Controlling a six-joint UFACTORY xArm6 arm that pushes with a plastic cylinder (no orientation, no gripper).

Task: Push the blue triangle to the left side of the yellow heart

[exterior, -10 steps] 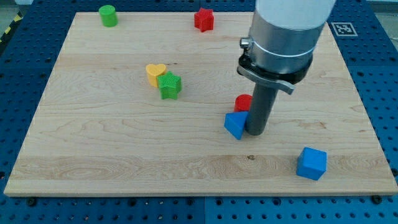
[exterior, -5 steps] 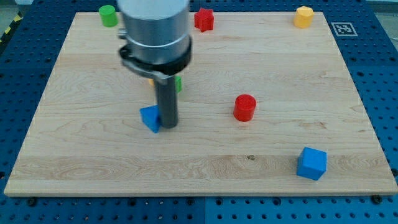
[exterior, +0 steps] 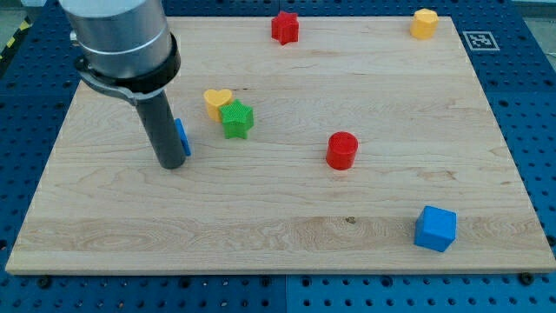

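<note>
My tip (exterior: 171,163) touches the blue triangle (exterior: 182,137), mostly hidden behind the rod. No fingers on this rig, so nothing held. Triangle sits just left of the yellow heart (exterior: 216,103); green star (exterior: 236,119) touches heart's lower right.

Pale grey cylindrical arm body (exterior: 117,30), smooth, matte, cut off by the view's top edge. Below it 1 black collar ring (exterior: 130,76) with a thin bright metal edge, flared slightly wider than the body. Small lug on the collar's left side, possibly a screw or clamp; too small to confirm. From the collar, 1 straight dark grey rod (exterior: 161,126), plain, unmarked, ending in my tip (exterior: 172,165), blunt and flat.
</note>
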